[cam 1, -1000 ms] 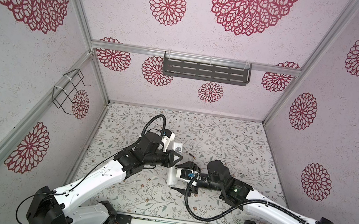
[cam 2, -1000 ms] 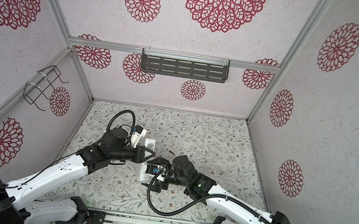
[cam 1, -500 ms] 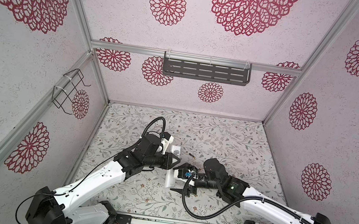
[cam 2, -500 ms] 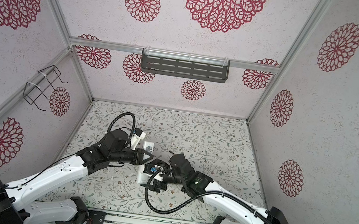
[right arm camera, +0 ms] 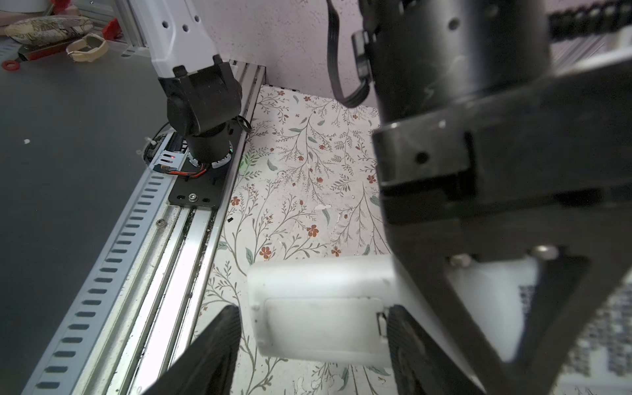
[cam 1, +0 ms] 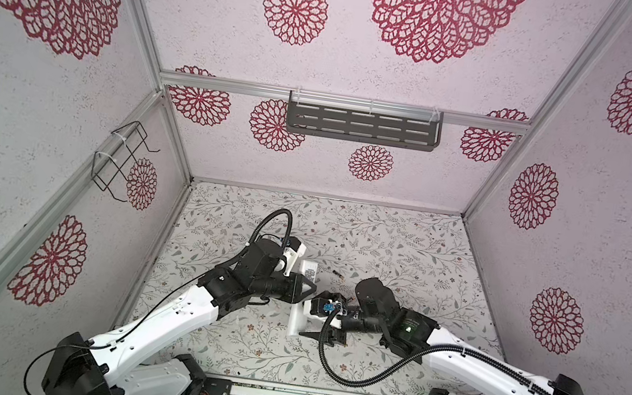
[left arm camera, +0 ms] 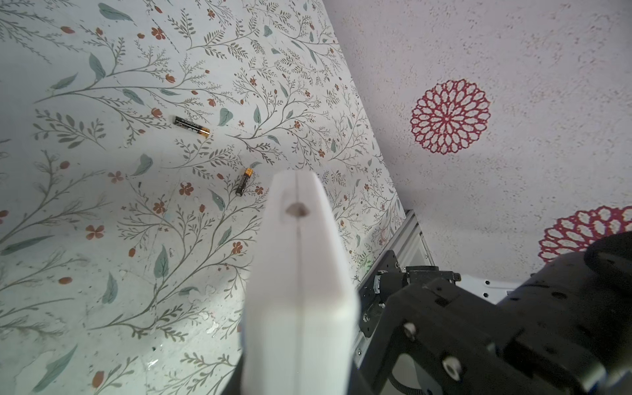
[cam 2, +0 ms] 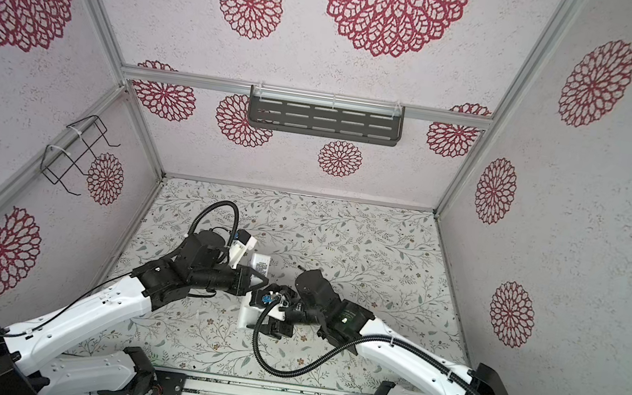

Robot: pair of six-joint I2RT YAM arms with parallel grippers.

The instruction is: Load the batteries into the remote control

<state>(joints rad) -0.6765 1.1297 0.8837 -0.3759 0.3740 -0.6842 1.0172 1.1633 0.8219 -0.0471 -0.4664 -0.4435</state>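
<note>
The right gripper (right arm camera: 312, 313) is closing in. Its jaws, wider a second ago, are now standing roughly half open and straddling the back of the remote control (right arm camera: 318, 273) at the end that carries the battery cover (right arm camera: 325, 325). One finger (right arm camera: 410, 342) is sitting right at the cover's latch end. The other finger (right arm camera: 212, 342) is still standing clear of the remote control's end, so nothing is being gripped there yet.

The left gripper (cam 1: 308, 287) is staying clamped tight on the remote control around its middle. It is keeping it between the two arms, towards the front of the table (cam 1: 402, 261), and seemingly lifted off it.

Farther out, the batteries (left arm camera: 191, 126) are lying loose on the table, apart from each other. The nearer battery (left arm camera: 244, 181) is resting just past the remote control's far end.

The cover is looking shut, so loading is not yet beginning. The narrowing jaws are suggesting that the right arm is setting up to work the cover off while the left arm is bracing the remote control.
</note>
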